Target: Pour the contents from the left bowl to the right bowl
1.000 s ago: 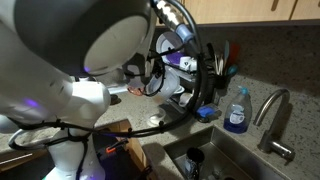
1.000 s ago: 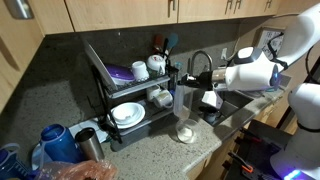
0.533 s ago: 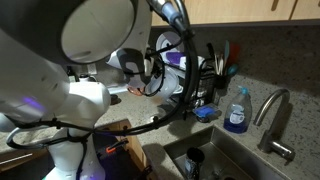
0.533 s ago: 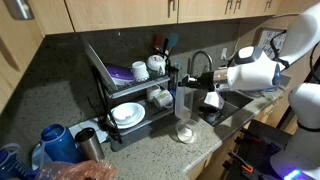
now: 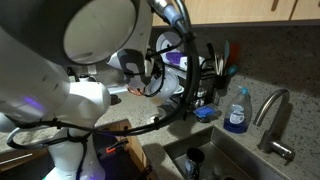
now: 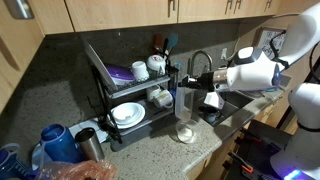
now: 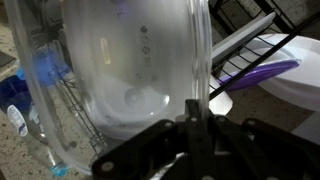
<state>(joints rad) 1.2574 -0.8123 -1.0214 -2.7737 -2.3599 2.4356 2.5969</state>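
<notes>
Grip: my hand (image 6: pixel 193 82) is clenched on the wall of the clear cup (image 6: pixel 185 104). In the wrist view my hand (image 7: pixel 196 108) enters from the bottom edge with both fingers pressed together on the rim, one inside and one outside the wall.

Position of the cup: it is held tipped on its side over the small bowl (image 6: pixel 186 133), which stands on the counter (image 6: pixel 150 156) close to the front edge, at the end nearest the sink (image 5: pixel 215 160). The cup's lower side is just above the bowl. I cannot tell whether the two touch.

Contents: the wrist view looks through the clear cup (image 7: pixel 120 70), and a pale patch shows near its base. It is too blurred to identify.

Surroundings:
- The dish rack (image 6: pixel 104 86) stands along the back edge of the counter, just beside the cup. It holds a white plate (image 6: pixel 127 114) on the lower shelf and a purple bowl (image 6: pixel 120 74) on the upper shelf.
- A blue jug (image 6: pixel 55 143) stands near the front edge, at the counter end away from the sink.
- A soap bottle (image 5: pixel 236 112) stands at the back edge beside the tap (image 5: pixel 272 108).
</notes>
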